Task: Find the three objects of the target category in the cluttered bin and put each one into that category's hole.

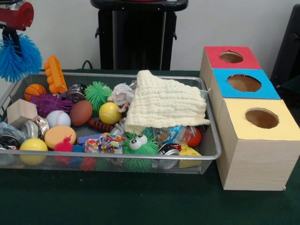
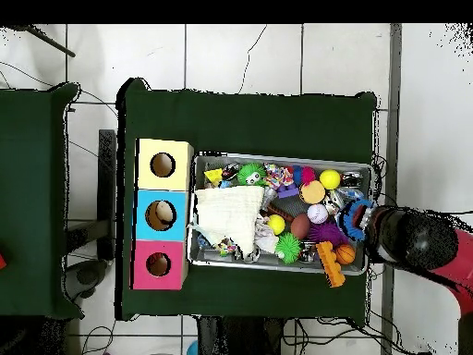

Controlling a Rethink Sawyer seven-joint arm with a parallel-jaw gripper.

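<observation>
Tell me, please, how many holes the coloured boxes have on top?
3: one in the red box, one in the blue box, one in the yellow box, all beside the bin.

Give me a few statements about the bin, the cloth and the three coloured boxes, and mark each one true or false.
1. The cream cloth lies in the wire bin at the end nearest the boxes. True.
2. The blue box sits between the red box and the yellow box. True.
3. The gripper holds a baseball. False: a blue spiky ball hangs at the gripper; the baseball lies in the bin.
4. The cloth covers the yellow box's hole. False: all three holes are uncovered.
5. The boxes stand inside the bin. False: they stand beside it on the green table.
</observation>
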